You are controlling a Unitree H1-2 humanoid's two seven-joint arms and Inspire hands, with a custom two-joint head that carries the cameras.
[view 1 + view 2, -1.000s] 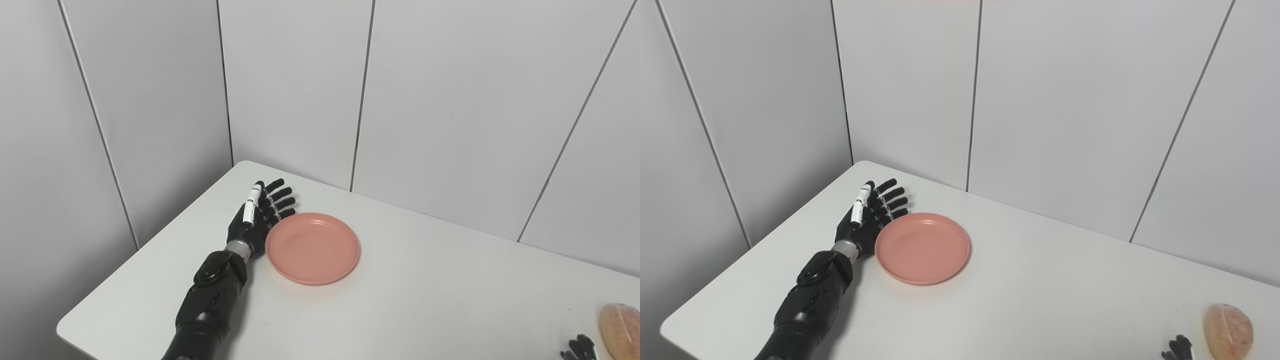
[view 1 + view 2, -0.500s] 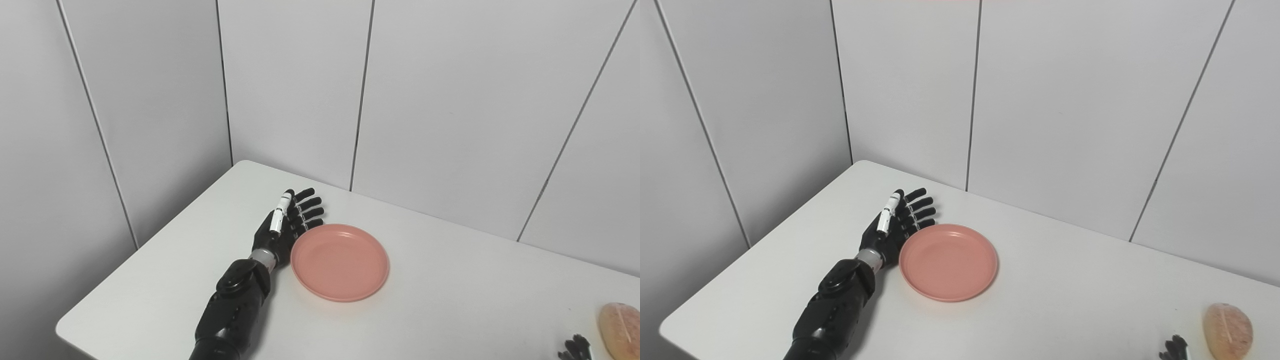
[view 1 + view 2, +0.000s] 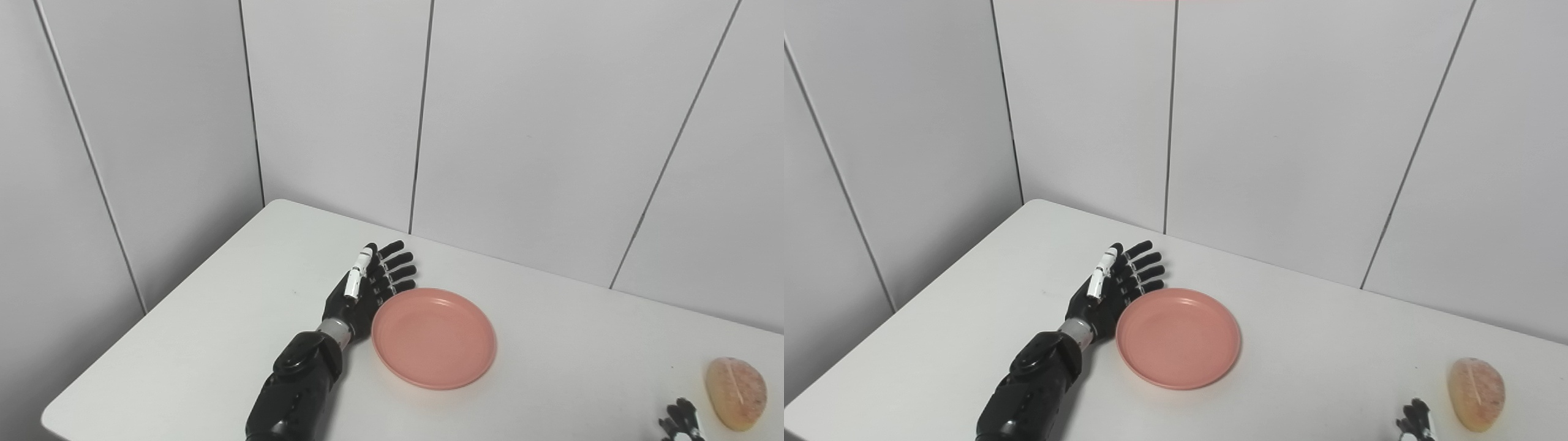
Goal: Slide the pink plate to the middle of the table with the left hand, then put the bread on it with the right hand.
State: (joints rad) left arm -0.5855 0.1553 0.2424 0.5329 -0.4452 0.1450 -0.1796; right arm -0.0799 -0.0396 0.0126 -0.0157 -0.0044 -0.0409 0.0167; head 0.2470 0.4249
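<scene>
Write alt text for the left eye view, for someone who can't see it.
A black robot left hand, open with fingers straight, rests edge-on against the left rim of an empty pink plate on a white table. At the far right lies a bread roll, with the right hand barely showing at the bottom edge beside it.

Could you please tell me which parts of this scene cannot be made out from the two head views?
- Right hand: cut off by the bottom edge in both views; only fingertips show, so open or shut is unclear.
- Left hand: its palm faces the pink plate, so actual contact is not visible.
- Bread: underside hidden against the table.
</scene>
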